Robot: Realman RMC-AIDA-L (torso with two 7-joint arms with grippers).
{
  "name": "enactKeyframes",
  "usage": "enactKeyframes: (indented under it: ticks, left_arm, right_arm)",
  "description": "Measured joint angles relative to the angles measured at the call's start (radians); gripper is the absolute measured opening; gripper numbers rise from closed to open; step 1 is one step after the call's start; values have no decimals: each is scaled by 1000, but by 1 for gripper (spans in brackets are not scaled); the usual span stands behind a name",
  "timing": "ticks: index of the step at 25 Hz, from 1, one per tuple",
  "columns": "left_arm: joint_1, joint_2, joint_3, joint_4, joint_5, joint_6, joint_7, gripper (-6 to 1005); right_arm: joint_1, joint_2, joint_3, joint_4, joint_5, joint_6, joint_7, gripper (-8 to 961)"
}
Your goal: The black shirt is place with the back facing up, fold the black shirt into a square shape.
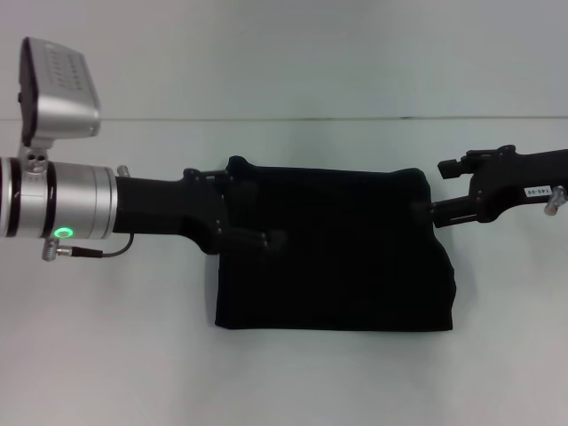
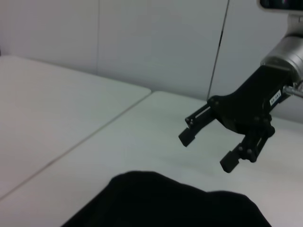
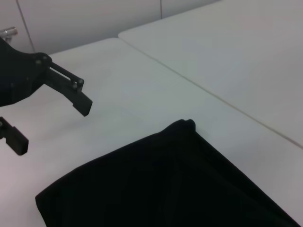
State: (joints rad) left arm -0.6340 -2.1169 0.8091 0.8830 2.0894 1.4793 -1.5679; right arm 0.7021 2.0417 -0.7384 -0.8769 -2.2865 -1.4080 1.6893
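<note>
I have both arms reaching in from the sides over the plain white counter [image 1: 293, 382]. My left arm comes in level from the left, its silver cuff and black wrist leading to the left tool [image 1: 266, 238], which sits over the left edge of the large matte black cloth shirt [image 1: 337, 253]. Against the dark cloth its fingers are spread wide and pinch nothing. My right arm enters from the right, angled slightly toward me, and the right tool [image 1: 424, 209] ends at the shirt's far right corner. Seen from the left wrist camera, the right tool [image 2: 207, 150] hangs above the counter with its two fingers spread wide and nothing between them, clear of the cloth.

The shirt lies flat in the middle of the counter as a folded, roughly rectangular block, its long axis running left to right. Its far edge is straight, its near right corner bulges out a little, and no sleeves or neckline show.
</note>
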Motion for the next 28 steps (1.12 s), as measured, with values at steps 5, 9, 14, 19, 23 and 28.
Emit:
enactKeyframes:
  ticks: [5, 9, 14, 19, 23, 28]
  left_arm:
    - [-9, -2, 3, 0, 57, -19, -24, 949]
    - [-7, -3, 2, -1, 59, -24, -24, 949]
    - [-1, -7, 5, -5, 60, -49, -24, 949]
    - [5, -8, 5, -8, 61, -50, -24, 949]
    - [6, -8, 5, -16, 61, -52, -24, 949]
    - [7, -8, -3, -17, 61, -53, -24, 949]
  right_arm:
    - [4, 5, -1, 3, -11, 8, 1, 914]
    - [4, 11, -1, 6, -11, 13, 1, 916]
    - [4, 16, -1, 4, -11, 13, 1, 917]
    - [6, 18, -2, 5, -11, 14, 1, 917]
    - [5, 18, -5, 6, -11, 14, 1, 917]
    - [5, 17, -6, 7, -11, 13, 1, 917]
